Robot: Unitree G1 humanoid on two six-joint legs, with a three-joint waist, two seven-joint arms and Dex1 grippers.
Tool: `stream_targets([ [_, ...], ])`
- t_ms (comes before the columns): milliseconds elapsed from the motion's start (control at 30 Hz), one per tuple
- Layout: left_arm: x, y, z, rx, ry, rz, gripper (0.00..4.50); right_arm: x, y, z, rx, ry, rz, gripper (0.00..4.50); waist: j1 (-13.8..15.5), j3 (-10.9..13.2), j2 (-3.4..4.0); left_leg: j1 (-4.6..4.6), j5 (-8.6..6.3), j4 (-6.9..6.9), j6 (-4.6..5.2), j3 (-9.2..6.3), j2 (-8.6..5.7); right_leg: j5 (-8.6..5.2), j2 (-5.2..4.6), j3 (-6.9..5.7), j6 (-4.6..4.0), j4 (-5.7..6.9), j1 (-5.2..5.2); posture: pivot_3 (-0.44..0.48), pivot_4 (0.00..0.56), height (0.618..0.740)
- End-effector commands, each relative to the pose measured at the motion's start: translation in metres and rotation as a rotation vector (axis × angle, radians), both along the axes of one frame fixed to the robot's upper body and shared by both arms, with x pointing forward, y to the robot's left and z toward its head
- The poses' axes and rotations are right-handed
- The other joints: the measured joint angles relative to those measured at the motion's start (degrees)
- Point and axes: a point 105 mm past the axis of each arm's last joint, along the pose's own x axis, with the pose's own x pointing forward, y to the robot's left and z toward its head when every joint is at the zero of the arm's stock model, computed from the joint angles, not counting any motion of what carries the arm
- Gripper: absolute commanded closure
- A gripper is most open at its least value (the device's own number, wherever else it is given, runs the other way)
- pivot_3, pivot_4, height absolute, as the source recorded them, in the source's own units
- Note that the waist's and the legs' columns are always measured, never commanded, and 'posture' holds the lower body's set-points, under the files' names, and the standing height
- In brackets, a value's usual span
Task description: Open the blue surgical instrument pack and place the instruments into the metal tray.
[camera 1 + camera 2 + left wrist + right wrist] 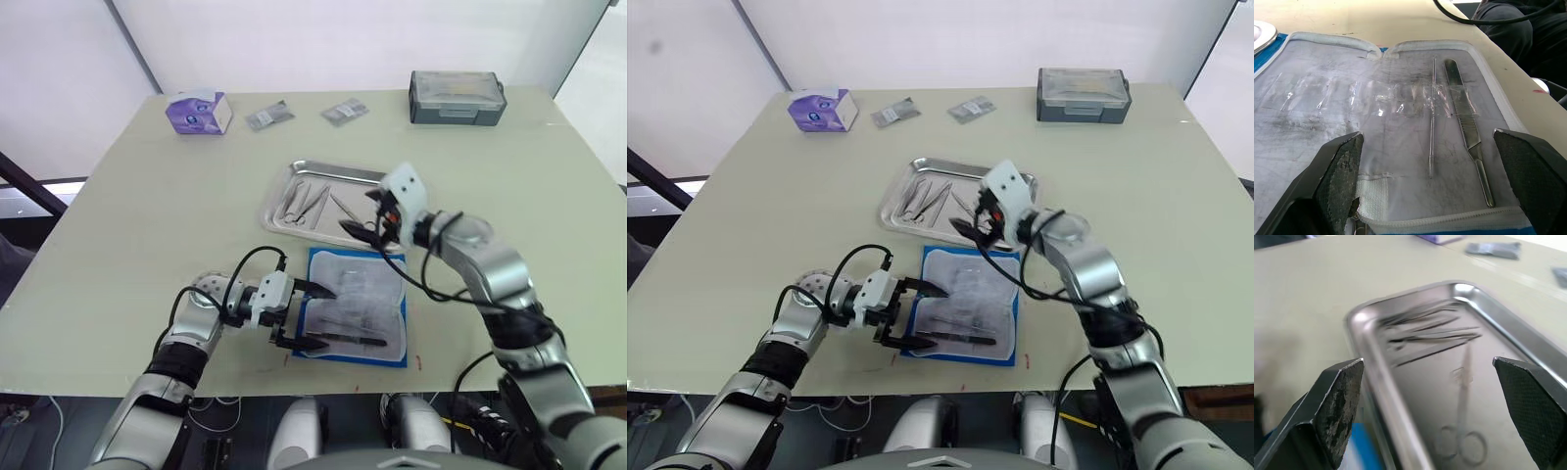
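Observation:
The blue surgical instrument pack (358, 304) lies unfolded near the table's front edge, its pale lining (1327, 107) facing up. Two instruments rest on the lining: a thin probe (1431, 122) and a flat steel handle (1464, 117). My left gripper (309, 315) is open at the pack's left edge, both fingers reaching in over that edge, holding nothing. Just beyond the pack sits the metal tray (276, 189) with several instruments (304, 201), among them ring-handled scissors (1464, 431). My right gripper (367, 215) hovers open and empty over the tray's near right corner.
Along the far edge of the table stand a purple tissue box (199, 112), two small grey packets (268, 116) (344, 110) and a dark grey lidded box (457, 96). The table's front edge runs just below the pack.

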Motion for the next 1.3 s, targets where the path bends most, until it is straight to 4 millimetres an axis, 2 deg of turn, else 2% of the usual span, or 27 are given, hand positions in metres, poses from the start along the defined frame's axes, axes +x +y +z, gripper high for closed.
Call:
stream_targets([
  [33, -0.024, 0.008, -0.036, 0.082, 0.167, -0.028, 0.00, -0.037, -0.010, -0.005, -0.005, -0.036, 0.147, 0.07, 0.0, 0.0, -0.04, -0.01, 0.00, 0.00, 0.00, -0.03, 0.00, 0.00, 0.00, -0.03, 0.00, -0.02, 0.01, 0.000, 0.150, 0.731],
  [167, -0.024, 0.010, -0.037, 0.085, 0.169, -0.029, 0.00, -0.060, -0.024, -0.030, -0.057, 0.002, 0.204, 0.07, -0.3, 0.0, -0.10, 0.12, 0.00, 0.01, 0.00, -0.06, -0.02, -0.01, 0.12, 0.17, 0.02, 0.00, 0.12, 0.000, 0.150, 0.731],
  [267, -0.025, 0.011, -0.037, 0.088, 0.169, -0.029, 0.00, -0.072, -0.028, -0.044, -0.089, 0.014, 0.237, 0.07, -0.2, 0.0, -0.09, 0.12, 0.00, 0.01, 0.00, -0.04, -0.02, -0.02, 0.12, 0.18, 0.02, -0.04, 0.14, 0.000, 0.150, 0.731],
  [533, -0.026, 0.013, -0.038, 0.095, 0.170, -0.030, 0.00, -0.082, -0.030, -0.068, -0.159, 0.021, 0.281, 0.07, -0.2, 0.0, -0.11, 0.15, 0.00, 0.02, 0.00, -0.02, -0.02, -0.02, 0.14, 0.21, 0.02, -0.03, 0.14, 0.000, 0.150, 0.731],
  [833, -0.025, 0.013, -0.037, 0.095, 0.169, -0.031, 0.00, -0.074, -0.028, -0.087, -0.221, 0.020, 0.261, 0.07, -0.2, 0.0, -0.13, 0.17, 0.00, 0.02, 0.00, -0.03, -0.01, -0.02, 0.16, 0.22, 0.01, -0.01, 0.14, 0.000, 0.150, 0.731],
  [933, -0.025, 0.012, -0.037, 0.093, 0.168, -0.031, 0.00, -0.068, -0.028, -0.088, -0.207, 0.030, 0.230, 0.07, -0.2, 0.0, -0.14, 0.19, 0.00, 0.02, 0.00, -0.02, -0.01, -0.01, 0.16, 0.23, 0.00, -0.01, 0.14, 0.000, 0.150, 0.731],
  [1300, -0.025, 0.012, -0.037, 0.092, 0.164, -0.028, 0.00, -0.069, -0.030, -0.094, -0.251, 0.024, 0.262, 0.07, -0.2, 0.0, -0.15, 0.20, 0.00, 0.02, 0.00, -0.02, -0.01, -0.01, 0.16, 0.24, 0.00, 0.00, 0.15, 0.000, 0.150, 0.731],
])
